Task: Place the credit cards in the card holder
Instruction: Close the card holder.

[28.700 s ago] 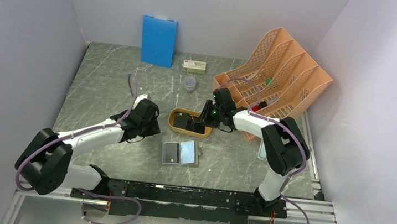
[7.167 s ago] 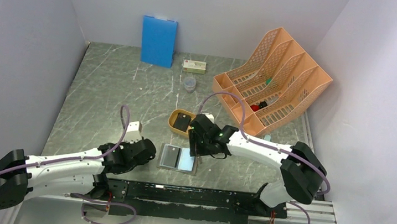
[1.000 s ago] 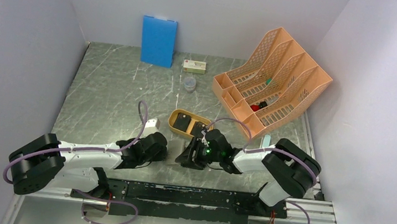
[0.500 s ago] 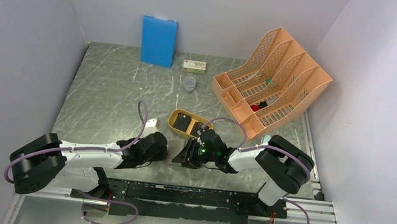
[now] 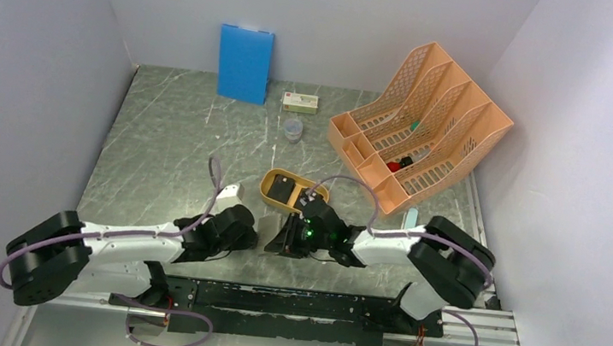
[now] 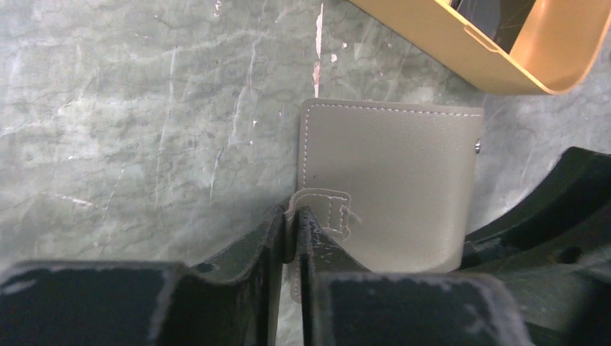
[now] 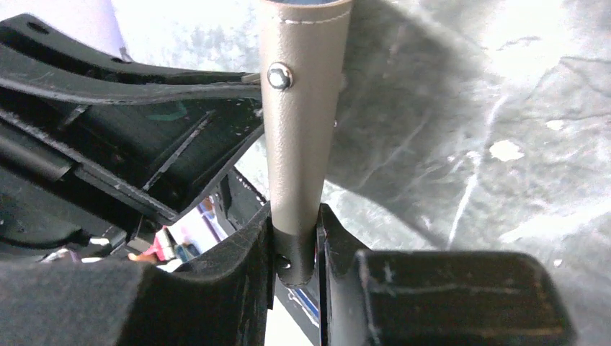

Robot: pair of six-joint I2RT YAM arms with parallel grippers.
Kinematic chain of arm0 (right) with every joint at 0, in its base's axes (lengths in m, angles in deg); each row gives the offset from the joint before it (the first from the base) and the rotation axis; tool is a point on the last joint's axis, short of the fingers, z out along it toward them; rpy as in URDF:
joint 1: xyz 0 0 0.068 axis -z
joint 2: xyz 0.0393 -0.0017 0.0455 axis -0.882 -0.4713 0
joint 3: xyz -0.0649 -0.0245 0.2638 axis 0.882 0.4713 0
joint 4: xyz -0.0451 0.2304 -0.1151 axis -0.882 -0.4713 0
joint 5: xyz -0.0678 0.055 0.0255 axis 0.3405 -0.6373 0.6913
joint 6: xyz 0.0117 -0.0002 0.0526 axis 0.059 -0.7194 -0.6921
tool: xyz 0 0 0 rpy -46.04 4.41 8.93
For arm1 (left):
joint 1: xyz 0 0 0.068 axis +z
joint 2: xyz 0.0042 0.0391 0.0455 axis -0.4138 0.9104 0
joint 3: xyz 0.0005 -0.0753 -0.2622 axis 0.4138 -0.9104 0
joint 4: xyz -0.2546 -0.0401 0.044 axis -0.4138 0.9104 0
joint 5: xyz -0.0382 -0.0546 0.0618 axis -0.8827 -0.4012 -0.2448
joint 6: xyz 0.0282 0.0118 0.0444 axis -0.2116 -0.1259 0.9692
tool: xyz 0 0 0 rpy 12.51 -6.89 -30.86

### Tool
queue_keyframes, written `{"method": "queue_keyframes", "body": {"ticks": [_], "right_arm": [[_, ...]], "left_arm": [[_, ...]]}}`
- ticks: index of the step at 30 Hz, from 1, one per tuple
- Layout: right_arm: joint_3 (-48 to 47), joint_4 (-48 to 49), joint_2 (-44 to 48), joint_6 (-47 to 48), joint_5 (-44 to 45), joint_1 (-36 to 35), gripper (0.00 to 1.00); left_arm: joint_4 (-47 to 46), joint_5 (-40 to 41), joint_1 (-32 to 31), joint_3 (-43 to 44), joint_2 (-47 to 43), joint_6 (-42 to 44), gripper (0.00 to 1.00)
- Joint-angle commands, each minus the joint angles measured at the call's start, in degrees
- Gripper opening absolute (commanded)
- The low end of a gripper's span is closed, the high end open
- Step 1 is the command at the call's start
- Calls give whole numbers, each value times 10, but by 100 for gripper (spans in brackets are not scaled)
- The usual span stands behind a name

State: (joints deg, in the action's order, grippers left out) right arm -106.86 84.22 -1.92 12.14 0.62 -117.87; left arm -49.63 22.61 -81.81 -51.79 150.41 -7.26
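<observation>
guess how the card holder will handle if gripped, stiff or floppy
Probably soft yet springy: the card holder looks like stitched leather, folded flat. Its strap bends between the left fingers, so it likely flops there. Matte grain in the right fingers suggests little slip.

no legible text, number or brand in any view. the small white box (image 5: 300,101) at the back of the desk (image 5: 168,146) carries a label with red and green marks, too small to read. the card holder (image 6: 393,180) shows plain grey faces, stitching and a snap stud only.
</observation>
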Motion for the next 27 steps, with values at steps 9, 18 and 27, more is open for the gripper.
{"method": "queue_keyframes", "body": {"ticks": [9, 18, 27], "right_arm": [[-250, -391, 185, 334, 167, -26, 0], [-390, -412, 209, 714, 535, -45, 0], [-226, 233, 190, 1356, 841, -138, 0]], "left_arm": [[374, 111, 2, 205, -227, 20, 73], [387, 240, 2, 426, -248, 136, 85], [130, 102, 2, 469, -188, 251, 87]]}}
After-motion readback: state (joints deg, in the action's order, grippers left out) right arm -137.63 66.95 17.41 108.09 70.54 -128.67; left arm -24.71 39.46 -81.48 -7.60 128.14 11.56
